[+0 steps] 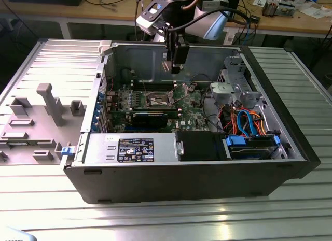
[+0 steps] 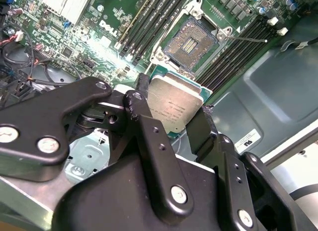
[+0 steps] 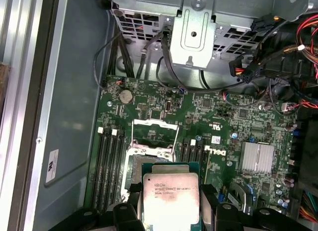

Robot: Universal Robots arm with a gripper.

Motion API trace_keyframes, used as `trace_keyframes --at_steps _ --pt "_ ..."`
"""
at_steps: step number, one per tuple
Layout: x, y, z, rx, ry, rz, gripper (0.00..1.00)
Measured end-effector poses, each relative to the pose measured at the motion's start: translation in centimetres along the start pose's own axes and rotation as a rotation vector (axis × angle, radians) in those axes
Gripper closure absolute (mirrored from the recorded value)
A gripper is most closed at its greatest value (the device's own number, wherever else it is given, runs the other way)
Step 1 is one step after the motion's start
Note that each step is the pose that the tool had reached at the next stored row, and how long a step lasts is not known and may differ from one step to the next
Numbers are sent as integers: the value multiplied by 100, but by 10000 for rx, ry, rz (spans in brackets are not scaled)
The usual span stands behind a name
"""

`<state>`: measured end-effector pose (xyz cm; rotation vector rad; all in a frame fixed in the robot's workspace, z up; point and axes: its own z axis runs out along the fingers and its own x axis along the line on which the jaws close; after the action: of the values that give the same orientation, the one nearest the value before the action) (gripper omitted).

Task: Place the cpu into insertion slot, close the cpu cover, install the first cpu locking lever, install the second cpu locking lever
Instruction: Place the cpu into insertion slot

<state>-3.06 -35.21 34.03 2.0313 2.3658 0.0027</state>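
Broadly, a ribbed metal table (image 1: 155,220) carries an open computer case (image 1: 181,184), with a grey tray with raised holder blocks lying flat at nine o'clock of it in the exterior view. Inside the case, a silvery box with a black label (image 1: 136,149) runs along the six o'clock wall, a silvery drive cage (image 1: 236,80) sits at about two o'clock, and blue and orange cables (image 1: 248,123) bunch at four o'clock. The green board (image 1: 192,103) lies on the case floor, from the middle toward eleven o'clock. The arm (image 1: 176,13) reaches in from twelve o'clock, and its gripper (image 1: 175,69) hangs above the board, well clear of it. In both wrist views the gripper (image 2: 174,106) (image 3: 171,210) has its black fingers (image 2: 144,107) pressed against two opposite edges of the cpu (image 2: 176,108) (image 3: 170,191), pinching it flat with the silvery top (printed, and ringed by a green edge) facing the cameras. The insertion slot (image 2: 191,42) (image 3: 149,159) lies bare on the board beneath, apart from the cpu, its dark centre uncovered. The cpu cover (image 3: 154,149) stands swung up from the slot's far edge in the first wrist view, and a thin wire lever (image 2: 246,38) juts away from the socket in the second wrist view.
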Motion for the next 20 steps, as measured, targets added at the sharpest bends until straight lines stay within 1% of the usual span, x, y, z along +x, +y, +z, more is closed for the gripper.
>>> trace_keyframes --at_steps 20 --pt "0 0 1 6 -15 229 45"
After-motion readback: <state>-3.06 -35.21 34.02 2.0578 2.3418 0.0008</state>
